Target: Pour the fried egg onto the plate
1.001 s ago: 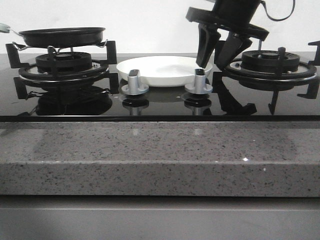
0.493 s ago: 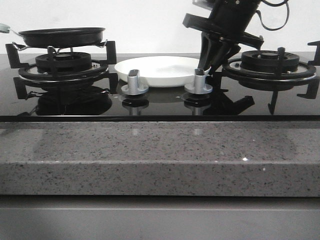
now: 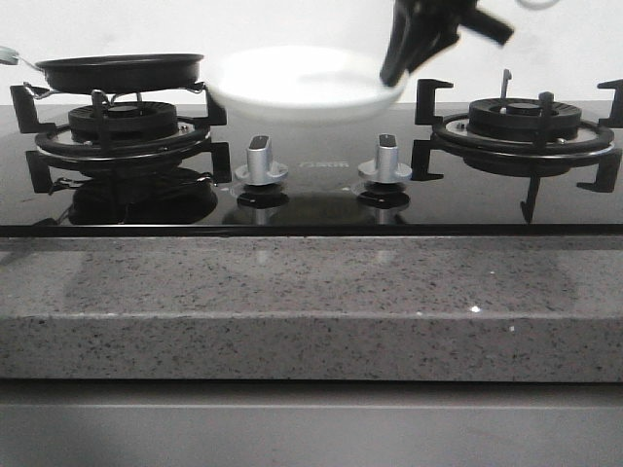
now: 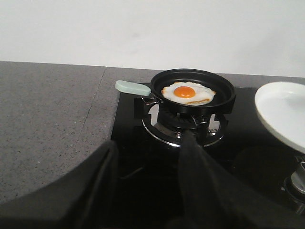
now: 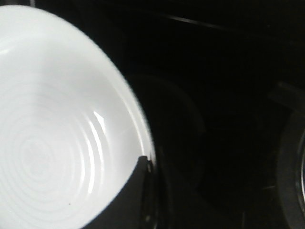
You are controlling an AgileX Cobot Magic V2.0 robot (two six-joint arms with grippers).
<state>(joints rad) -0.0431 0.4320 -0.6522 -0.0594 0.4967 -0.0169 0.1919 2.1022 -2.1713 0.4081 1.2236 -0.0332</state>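
One plate [image 3: 297,83] aloft, rim clamped by right gripper [image 3: 397,70]. One fried egg [image 4: 188,93] in pan [image 4: 193,88]. Left gripper [image 4: 147,183] fingers apart, holding nothing.

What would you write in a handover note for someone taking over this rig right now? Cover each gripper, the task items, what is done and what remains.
Right gripper: jaws shut on the rim of the plate, holding it in the air between the two burners.
Left gripper: jaws open, empty, facing the frying pan.
Fried egg: in the pan on the left burner.
Done: plate grasped and raised.
Left: grip the pan handle, tip the egg onto the plate.
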